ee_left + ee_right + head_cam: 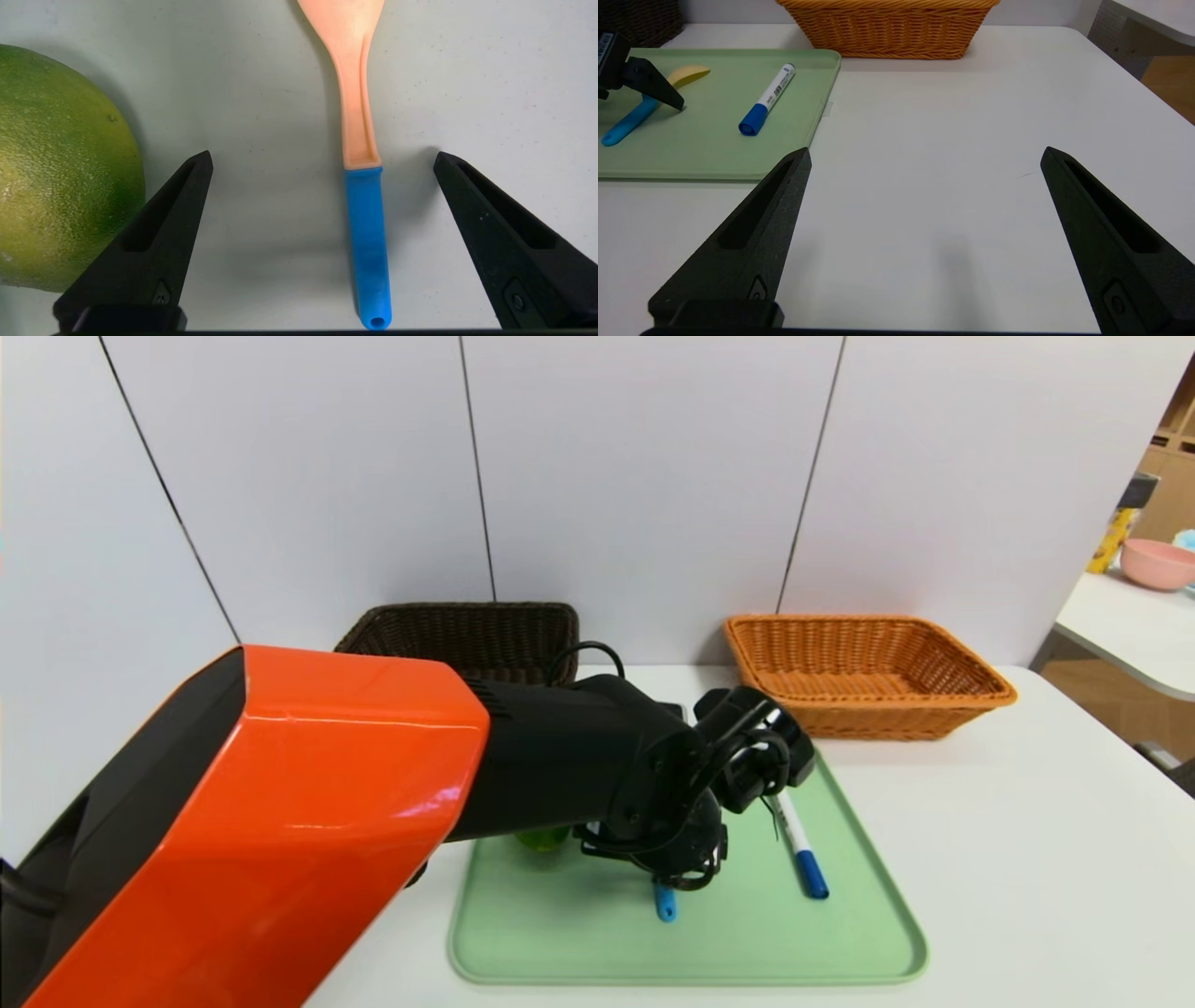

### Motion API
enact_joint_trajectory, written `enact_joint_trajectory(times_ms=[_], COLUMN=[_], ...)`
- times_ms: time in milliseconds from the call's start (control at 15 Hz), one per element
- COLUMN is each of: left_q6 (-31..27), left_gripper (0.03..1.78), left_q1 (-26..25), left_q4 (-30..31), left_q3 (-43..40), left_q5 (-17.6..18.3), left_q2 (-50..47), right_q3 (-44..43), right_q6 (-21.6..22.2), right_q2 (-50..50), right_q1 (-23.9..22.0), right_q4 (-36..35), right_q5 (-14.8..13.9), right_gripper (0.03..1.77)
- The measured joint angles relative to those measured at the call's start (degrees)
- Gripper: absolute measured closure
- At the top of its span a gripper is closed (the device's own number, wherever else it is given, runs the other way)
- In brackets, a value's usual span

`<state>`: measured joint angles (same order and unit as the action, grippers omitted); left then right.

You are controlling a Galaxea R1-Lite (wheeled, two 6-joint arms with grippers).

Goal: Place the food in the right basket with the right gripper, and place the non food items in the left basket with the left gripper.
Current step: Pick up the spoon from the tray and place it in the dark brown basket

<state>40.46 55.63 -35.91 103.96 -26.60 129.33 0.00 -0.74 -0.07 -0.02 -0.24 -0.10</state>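
lowering your left hand [323, 158] straight onto the spoon-spatula [368, 233] looks like the step now: its fingers stand wide, one either side of the spoon-spatula, which lies flat on the green tray [560, 952]. the lime [60, 177] sits close beside one finger, so come down plumb and don't drift that way, or you may roll it. close slowly where handle meets head; keep the tips just off the tray, then lift clear before heading for the dark brown wicker basket [467, 630]. your right hand [927, 158] waits wide and empty over the white bench [924, 210], in front of the orange wicker basket [892, 32].

count: spoon-spatula, one; lime, one; marker [768, 98], one, on the tray; baskets, two; tray, one; hands, two.
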Motion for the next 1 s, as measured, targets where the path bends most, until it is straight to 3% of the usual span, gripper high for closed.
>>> enact_joint_trajectory(times_ms=[1000], left_q6=[4.38], left_gripper=[0.12], left_q1=[0.0], left_q4=[0.22], left_q3=[0.04], left_q5=[0.17], left_q2=[0.16], right_q3=[0.0], right_q6=[-0.02], right_q2=[0.0], right_q1=[0.02], right_q4=[0.02], right_q5=[0.0], right_gripper=[0.1])
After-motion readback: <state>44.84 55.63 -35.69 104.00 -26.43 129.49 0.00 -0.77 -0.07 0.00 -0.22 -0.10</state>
